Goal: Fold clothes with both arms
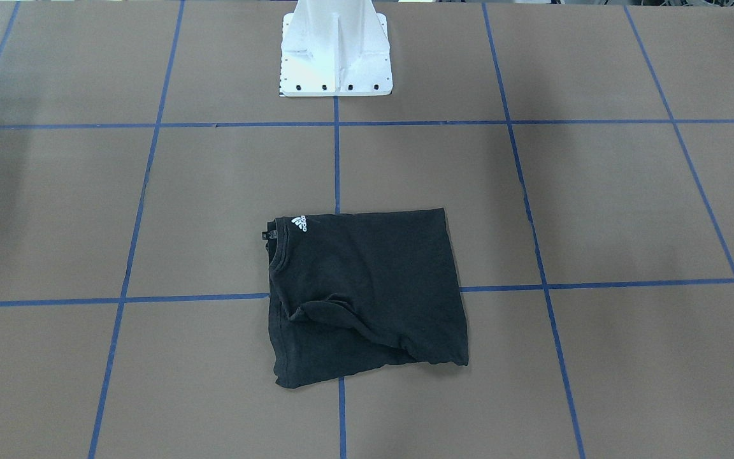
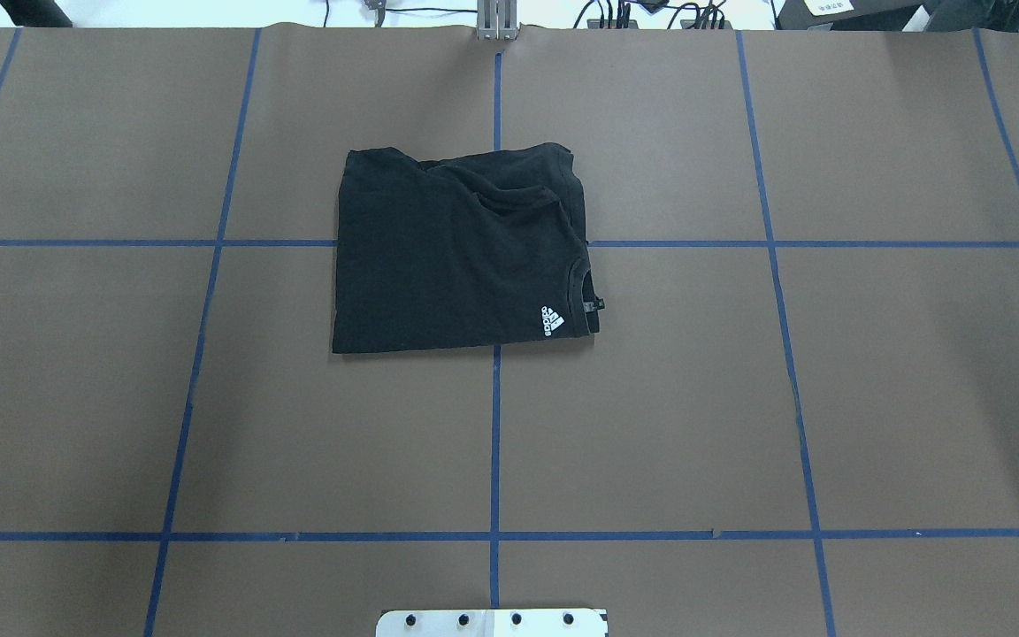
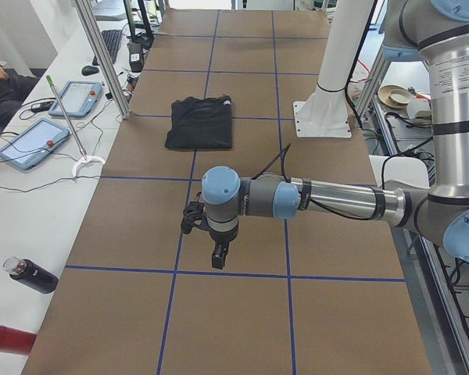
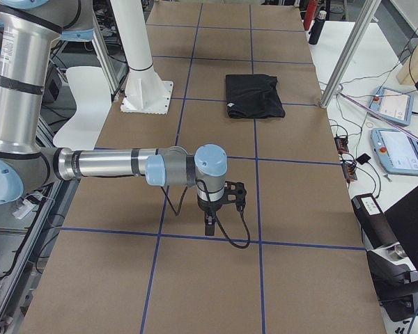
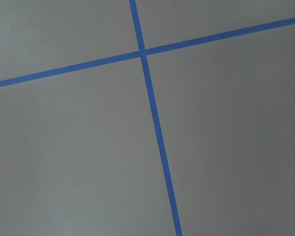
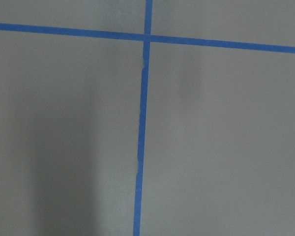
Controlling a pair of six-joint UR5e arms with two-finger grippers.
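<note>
Subject item: the black T-shirt [image 2: 461, 248] lies folded into a roughly rectangular packet near the middle of the brown table [image 2: 828, 398], flat and unattended. It straddles a crossing of the blue tape lines [image 2: 495, 442], out in front of the white pedestal base [image 1: 335, 51] and apart from it. The neck opening with a small white logo [image 2: 554, 321] sits at the packet's corner nearest the robot, on its right side. A rumpled fold runs along the far edge. The left arm [image 3: 328, 199] extends over one end of the table and the right arm [image 4: 111, 165] over the other. Both are well apart from the garment. The left gripper [image 3: 217, 262] and right gripper [image 4: 209, 226] point down at bare table. Finger spacing on either cannot be determined. Both wrist cameras show only table surface and tape.
</note>
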